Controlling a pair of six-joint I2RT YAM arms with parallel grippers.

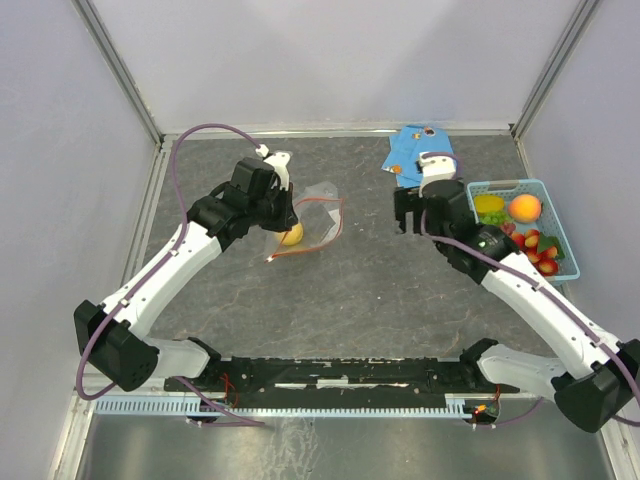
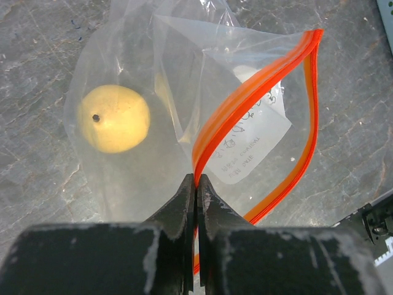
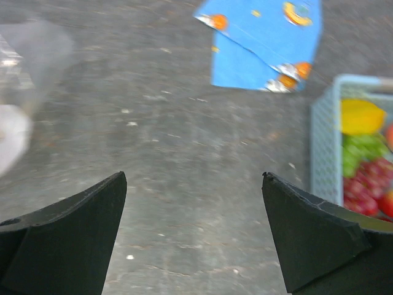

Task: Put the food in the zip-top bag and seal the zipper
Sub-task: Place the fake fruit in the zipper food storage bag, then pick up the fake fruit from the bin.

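Observation:
The clear zip-top bag [image 1: 322, 205] is held up by my left gripper at centre left with its mouth open. A pale yellow apple [image 2: 115, 118] sits inside it, also seen from above [image 1: 291, 235]. My left gripper [image 2: 196, 179] is shut on the orange-red zipper strip [image 2: 245, 98] at the bag's mouth; from above it [image 1: 283, 208] is over the bag's left side. My right gripper [image 3: 193, 184] is open and empty above bare table, between the bag and the basket [image 1: 415, 222]. The peach [image 1: 524, 208], lemon [image 1: 489, 203], green grapes [image 1: 492, 217] and strawberries [image 1: 535, 245] lie in the basket.
The light-blue slotted basket [image 1: 505, 184] stands at the right edge; its wall shows in the right wrist view [image 3: 319, 153]. A folded blue patterned cloth [image 1: 415, 150] lies at the back, behind the right gripper. Enclosure walls stand at the back and sides.

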